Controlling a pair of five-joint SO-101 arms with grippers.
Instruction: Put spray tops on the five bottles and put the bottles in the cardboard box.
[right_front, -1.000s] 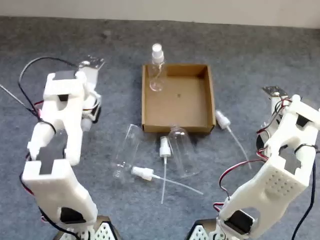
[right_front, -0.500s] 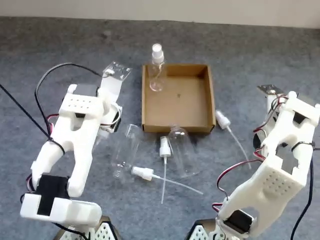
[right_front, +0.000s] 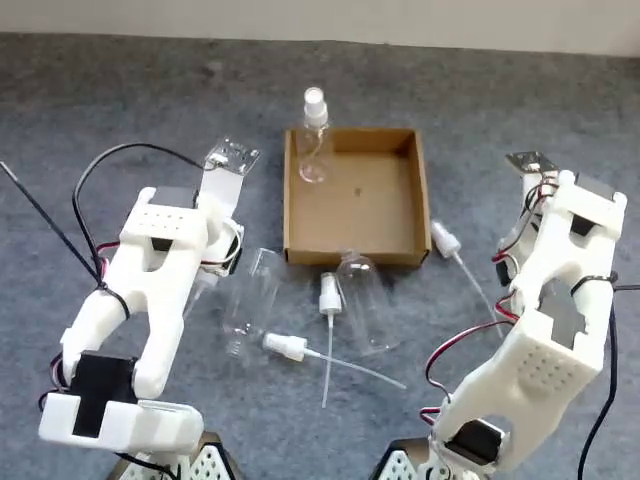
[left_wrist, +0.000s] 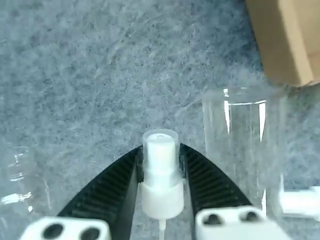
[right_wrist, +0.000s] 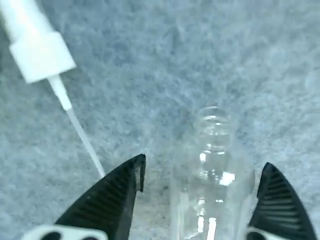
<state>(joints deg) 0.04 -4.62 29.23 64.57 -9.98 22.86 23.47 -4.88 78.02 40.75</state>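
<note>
Since the left end effector (left_wrist: 160, 150) is closed tight on a spray top (left_wrist: 160, 175), gripping it only around the capped head, the top could twist or slip between the ribbed jaws when it is pressed onto a neck. Its thin dip tube (left_wrist: 161, 230) could also miss the opening and buckle. The right end effector (right_wrist: 203, 165) stands wide apart on either side of an uncapped bottle (right_wrist: 212, 175), with no visible pressure on it. Until those jaws close, the light, clear bottle could tip or roll at the first push from above. A loose spray top (right_wrist: 37, 45) lies just beside it on the worktop (right_front: 120, 90), and its long tube could be swept aside if the arm shifts. Further out, two empty bottles (right_front: 250, 300) lie on their sides in front of the cardboard box (right_front: 352, 195) with more tops among them. Either arm crossing that clutter could send the round bodies rolling or snag a tube. At the box's far corner a capped bottle (right_front: 313, 140) stands upright, and a careless drop beside it could knock it over.
</note>
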